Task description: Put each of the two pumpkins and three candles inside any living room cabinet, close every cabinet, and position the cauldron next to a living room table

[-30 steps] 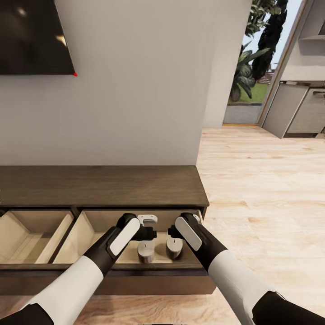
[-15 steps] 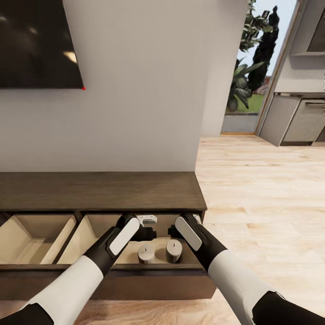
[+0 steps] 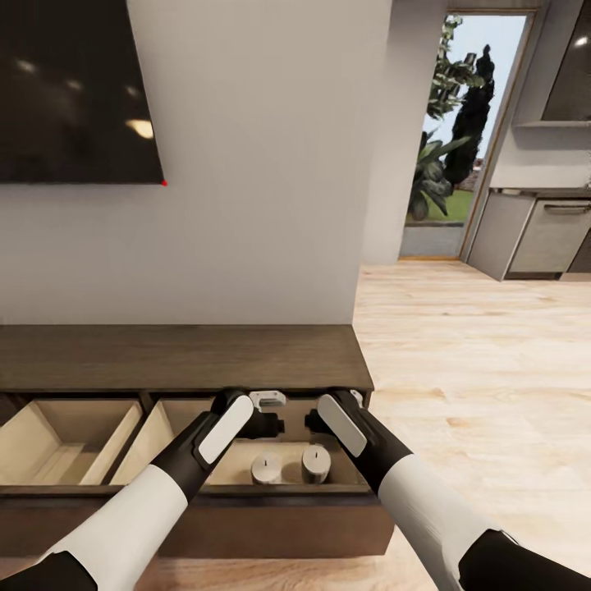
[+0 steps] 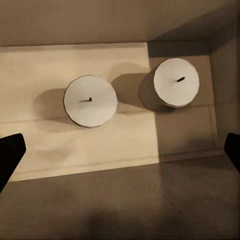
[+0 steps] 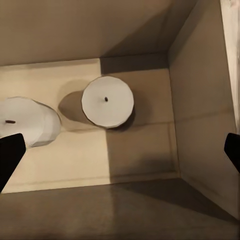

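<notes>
Both jaws stood wide, holding nothing: the left gripper [image 4: 120, 152] and right gripper [image 5: 120, 152] hung side by side over the cabinet's [image 3: 180, 355] open right-hand drawer [image 3: 246, 489]. Below them two candles [image 3: 266, 469] [image 3: 316, 464] stood upright on the drawer floor, just beside each other, not touching. Beyond lay the dark cabinet top and a grey wall [image 3: 263, 164].
</notes>
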